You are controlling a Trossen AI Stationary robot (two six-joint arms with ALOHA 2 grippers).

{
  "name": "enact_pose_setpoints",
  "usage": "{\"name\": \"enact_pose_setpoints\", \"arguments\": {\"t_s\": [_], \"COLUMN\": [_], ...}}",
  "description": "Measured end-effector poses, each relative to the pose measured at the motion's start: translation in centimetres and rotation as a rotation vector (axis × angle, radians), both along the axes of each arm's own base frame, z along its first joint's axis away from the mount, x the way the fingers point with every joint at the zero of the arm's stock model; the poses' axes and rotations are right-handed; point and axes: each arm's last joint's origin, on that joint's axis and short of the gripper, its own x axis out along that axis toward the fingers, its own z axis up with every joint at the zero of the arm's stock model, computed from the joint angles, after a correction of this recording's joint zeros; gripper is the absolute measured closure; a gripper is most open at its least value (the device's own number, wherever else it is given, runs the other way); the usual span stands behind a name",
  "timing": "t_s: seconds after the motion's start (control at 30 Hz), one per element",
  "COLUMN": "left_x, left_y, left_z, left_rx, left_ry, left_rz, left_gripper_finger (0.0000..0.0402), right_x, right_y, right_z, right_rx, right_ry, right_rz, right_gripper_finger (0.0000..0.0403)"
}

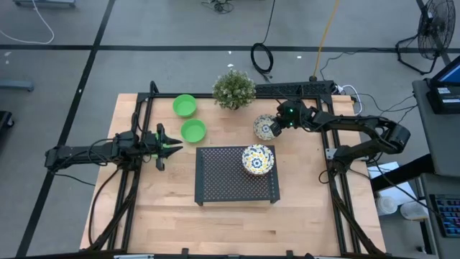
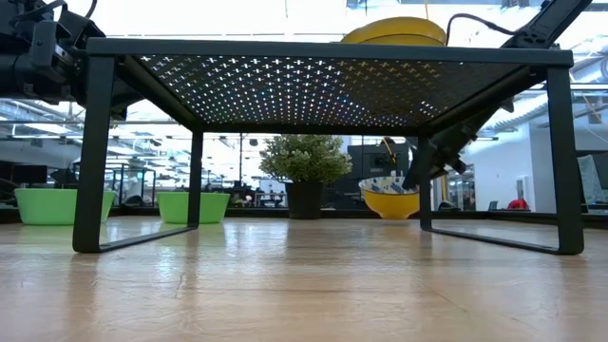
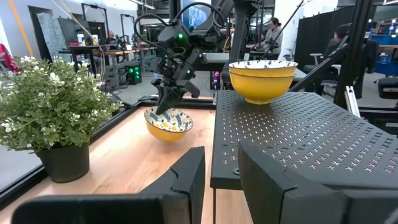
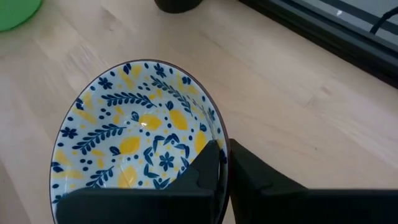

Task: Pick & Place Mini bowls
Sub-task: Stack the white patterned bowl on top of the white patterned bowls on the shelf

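Note:
Two green mini bowls [image 1: 185,106] [image 1: 193,131] stand on the table at the back left. Two floral mini bowls sit stacked [image 3: 262,81] on the black perforated rack [image 1: 215,183] in the middle. Another floral mini bowl [image 1: 263,127] is behind the rack, with my right gripper [image 1: 275,128] shut on its rim. My left gripper [image 1: 164,146] waits open and level at the left of the rack, touching nothing. My right gripper pinches the floral bowl's rim [image 4: 222,149] on the side toward the table's right edge. One finger [image 4: 199,180] is inside the bowl and the other [image 4: 267,186] outside. The fingers slant down from the right. The bowl [image 3: 168,123] sits slightly tilted; I cannot tell whether its foot rests on the table.
A potted plant [image 1: 233,88] stands at the far edge, between the green bowls and the held bowl. The rack fills the table's middle, with bare wood [image 1: 237,226] in front of it. A black frame [image 1: 338,208] runs along the table's sides.

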Motion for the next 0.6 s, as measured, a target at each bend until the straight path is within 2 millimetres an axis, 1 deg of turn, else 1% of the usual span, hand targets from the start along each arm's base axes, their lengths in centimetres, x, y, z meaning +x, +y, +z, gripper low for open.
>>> {"name": "enact_pose_setpoints", "arguments": {"t_s": [0.6], "left_x": [0.00], "left_y": [0.00], "left_z": [0.00], "left_rx": [0.000], "left_ry": [0.000], "left_rz": [0.000], "left_gripper_finger": [0.0302], "right_x": [0.49], "right_y": [-0.34], "right_z": [0.76], "right_rx": [-0.059], "right_ry": [-0.079], "right_rz": [0.002], "right_gripper_finger": [0.0393]}}
